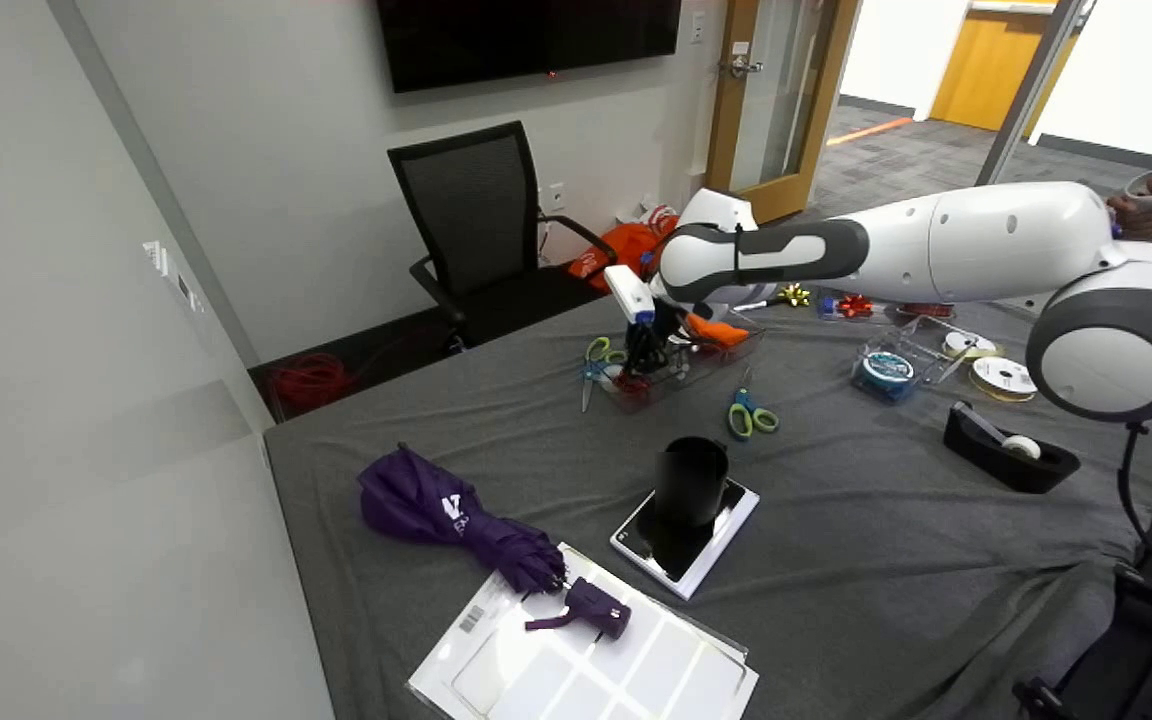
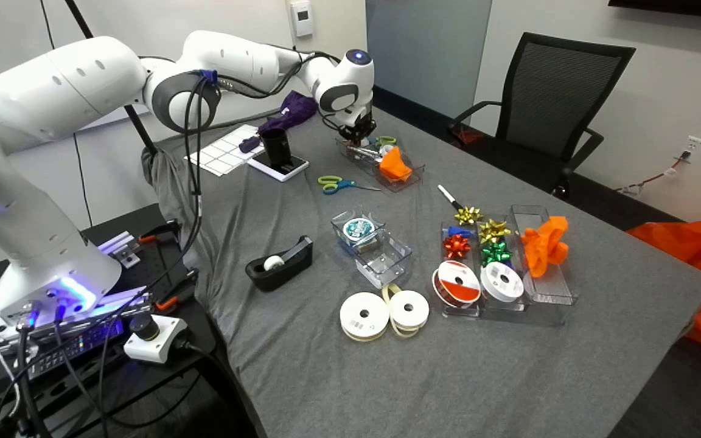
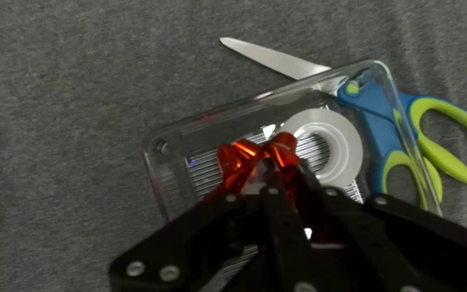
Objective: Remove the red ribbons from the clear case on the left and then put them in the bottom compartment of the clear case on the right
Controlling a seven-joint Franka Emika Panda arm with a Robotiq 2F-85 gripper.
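Black jaws fill the bottom of the wrist view, standing close together with a narrow gap between them. Shiny red ribbon (image 3: 251,156) bunches at their tips and shows in that gap; whether it is firmly pinched, I cannot tell. It is within the rim of a clear case (image 3: 201,118), at one end, just beside a white roll of tape (image 3: 349,150) lying inside. Scissors (image 3: 442,156) with blue and lime handles sit at the case's corner, partly seen through its wall, blade and handles reaching outside.

In an exterior view, orange cloth (image 2: 395,165) rests toward the opposite end of this case, and the white robot arm (image 2: 247,61) stretches over the counter (image 2: 478,377), covered in grey fabric. Nearer that camera stands a wide clear case (image 2: 554,298) with long sections, bearing a red bow (image 2: 457,246), a green bow (image 2: 496,252), a white spool (image 2: 502,281) and another orange cloth (image 2: 545,243). Near it is a small clear box (image 2: 387,267) holding a teal spool (image 2: 359,229).

Both exterior views show a black tape dispenser (image 2: 280,264), a second pair of scissors (image 2: 341,184), and a black mug (image 2: 276,146) upright on a white slab (image 1: 674,555) with a dark top. Close by lies a purple umbrella (image 1: 456,520), its handle over white sheets (image 1: 656,680).
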